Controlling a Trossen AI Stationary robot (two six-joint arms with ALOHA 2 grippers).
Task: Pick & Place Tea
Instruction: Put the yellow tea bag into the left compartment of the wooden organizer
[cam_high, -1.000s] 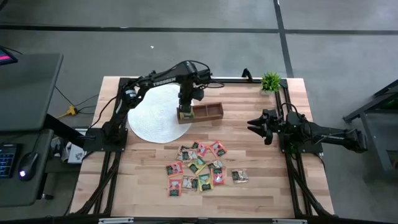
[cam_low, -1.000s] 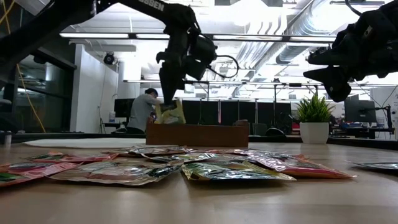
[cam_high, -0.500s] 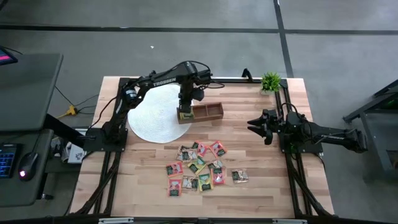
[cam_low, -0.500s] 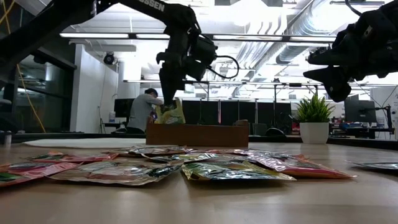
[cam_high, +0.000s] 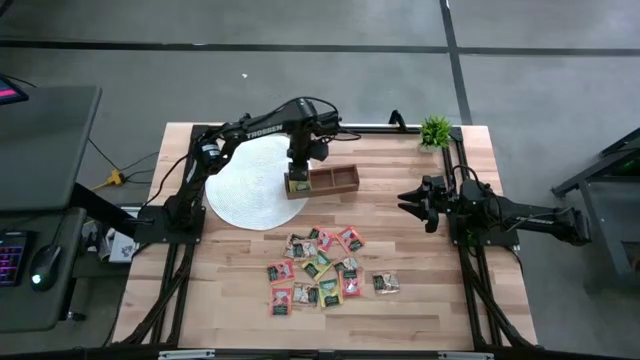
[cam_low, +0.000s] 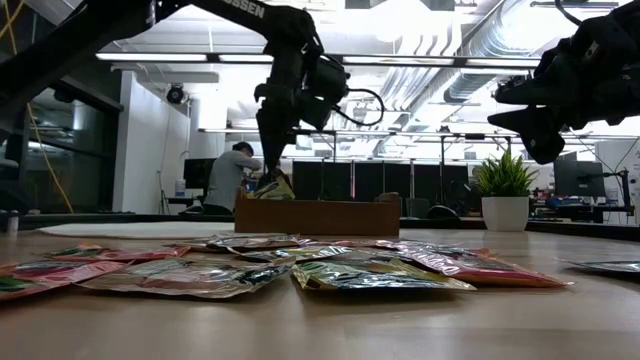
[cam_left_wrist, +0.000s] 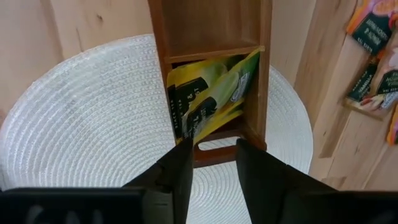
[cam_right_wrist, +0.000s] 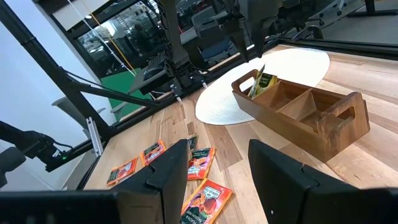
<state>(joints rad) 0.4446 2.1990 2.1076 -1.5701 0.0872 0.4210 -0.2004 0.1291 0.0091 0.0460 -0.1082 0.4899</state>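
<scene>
1. Since the earlier frames, the left gripper (cam_left_wrist: 211, 152) has let go: its fingers (cam_left_wrist: 177, 168) now stand a little apart, and the yellow tea packet (cam_left_wrist: 208, 99) that stood taller above the tray wall has sunk lower into the wooden tray (cam_high: 322, 181).
2. That packet leans tilted in the tray's end compartment, the one nearest the round white placemat (cam_high: 248, 186); its dark label patch faces up toward the left wrist camera, and one fingertip is right at its lower edge.
3. From the low view, only the packet's top corner (cam_low: 274, 186) pokes above the tray's side.
4. Left arm (cam_high: 250, 130): it reaches from the table's left edge across the placemat, wrist bent so the gripper points straight down over the tray's end.
5. Right gripper (cam_high: 408, 201) hovers well above the table on the right side, well apart from the tray, jaws partly open and empty; its arm lies stretched along the right edge.
6. Remaining tea packets (cam_high: 322, 267), green, yellow and pink/red, lie flat in a loose cluster on the bare wood in front of the tray, several overlapping, one (cam_high: 385, 284) a little apart to the right.
7. A small potted plant (cam_high: 435, 131) stands at the far right corner.
8. Beyond the table, a person (cam_low: 228, 176) shows in the room.
</scene>
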